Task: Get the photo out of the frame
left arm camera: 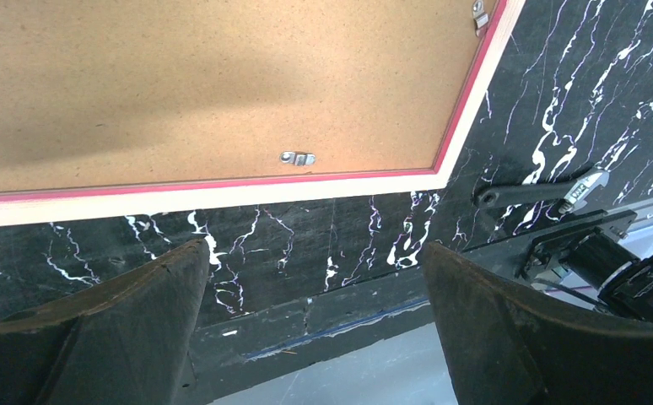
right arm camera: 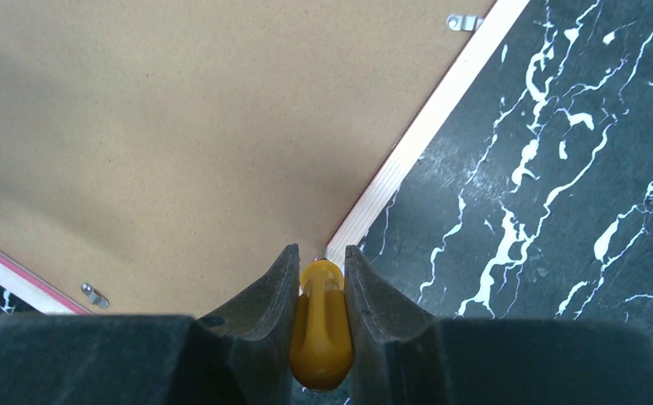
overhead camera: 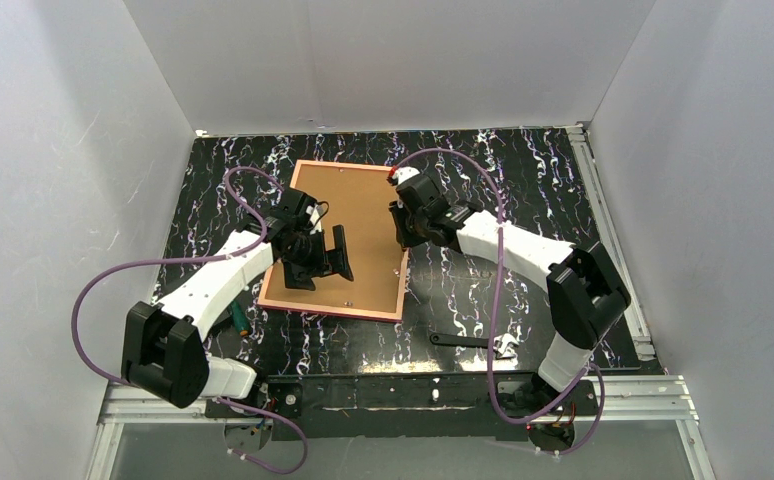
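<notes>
My R gripper clamps yellow tool handle at edge of face-down frame; L gripper is spread wide above its near end.

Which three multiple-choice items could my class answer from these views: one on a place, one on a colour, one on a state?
1. Where does the wrench lie?
A. on the table, to the near right of the frame
B. on the frame's back
C. propped against a wall

2. What colour is the handle in the right gripper?
A. blue
B. white
C. yellow

3. How does the frame lie?
A. standing on edge
B. flat, brown back panel up
C. flat, photo up

Answers:
1 A, it rests on bare marbled tabletop, apart from the frame.
2 C, the right wrist view shows shut fingers clamping a yellow handle.
3 B, only fibreboard and metal clips face the cameras.
</notes>
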### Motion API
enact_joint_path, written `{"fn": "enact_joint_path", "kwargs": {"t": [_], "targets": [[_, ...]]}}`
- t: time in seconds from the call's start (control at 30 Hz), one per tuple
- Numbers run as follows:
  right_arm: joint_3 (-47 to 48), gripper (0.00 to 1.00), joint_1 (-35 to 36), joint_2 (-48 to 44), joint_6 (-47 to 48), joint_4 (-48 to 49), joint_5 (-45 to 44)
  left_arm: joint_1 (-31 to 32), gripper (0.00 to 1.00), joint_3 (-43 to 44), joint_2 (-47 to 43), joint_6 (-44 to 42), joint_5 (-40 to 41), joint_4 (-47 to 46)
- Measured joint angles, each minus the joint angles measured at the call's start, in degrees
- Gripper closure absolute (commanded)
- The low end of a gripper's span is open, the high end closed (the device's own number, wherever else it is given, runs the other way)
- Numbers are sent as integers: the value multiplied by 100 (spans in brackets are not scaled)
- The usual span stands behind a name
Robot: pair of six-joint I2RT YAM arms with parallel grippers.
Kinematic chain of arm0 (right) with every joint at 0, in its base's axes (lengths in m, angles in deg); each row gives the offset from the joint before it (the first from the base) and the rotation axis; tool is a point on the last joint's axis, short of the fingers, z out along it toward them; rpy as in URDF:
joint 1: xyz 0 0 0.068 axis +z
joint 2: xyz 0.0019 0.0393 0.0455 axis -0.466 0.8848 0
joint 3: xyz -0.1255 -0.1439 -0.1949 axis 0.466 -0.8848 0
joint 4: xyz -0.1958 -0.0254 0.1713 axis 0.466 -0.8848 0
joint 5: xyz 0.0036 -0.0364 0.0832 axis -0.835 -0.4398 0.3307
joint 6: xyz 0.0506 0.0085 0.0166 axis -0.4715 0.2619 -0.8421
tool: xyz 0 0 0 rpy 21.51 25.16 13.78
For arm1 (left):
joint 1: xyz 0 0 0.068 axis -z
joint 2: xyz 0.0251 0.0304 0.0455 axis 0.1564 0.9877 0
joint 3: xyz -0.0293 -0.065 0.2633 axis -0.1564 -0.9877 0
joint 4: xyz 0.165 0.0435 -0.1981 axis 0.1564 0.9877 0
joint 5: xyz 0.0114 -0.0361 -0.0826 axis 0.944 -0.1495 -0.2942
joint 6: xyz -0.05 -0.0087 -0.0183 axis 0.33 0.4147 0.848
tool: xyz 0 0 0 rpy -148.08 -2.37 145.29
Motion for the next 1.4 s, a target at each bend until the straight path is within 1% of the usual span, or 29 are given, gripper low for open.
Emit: {"fn": "enact_joint_path", "kwargs": {"t": [0.17, 0.47, 0.83, 1.2, 1.4], "targets": [[-212, 99, 249, -72, 74, 94, -275, 0, 2, -219, 9, 15, -138, -83], [-579, 99, 479, -243, 103, 466, -671, 0, 2, -673, -13, 282, -229, -291], [-728, 99, 579, -356, -72, 533, -669, 0, 2, -1176, -26, 828, -227, -632], [-933, 99, 835, -529, -374, 560, -765, 0, 2, -1307, 140, 1182, -247, -826], [-938, 99, 848, -538, -514, 566, -586, 0, 2, -1364, 179, 1259, -291, -885]]}}
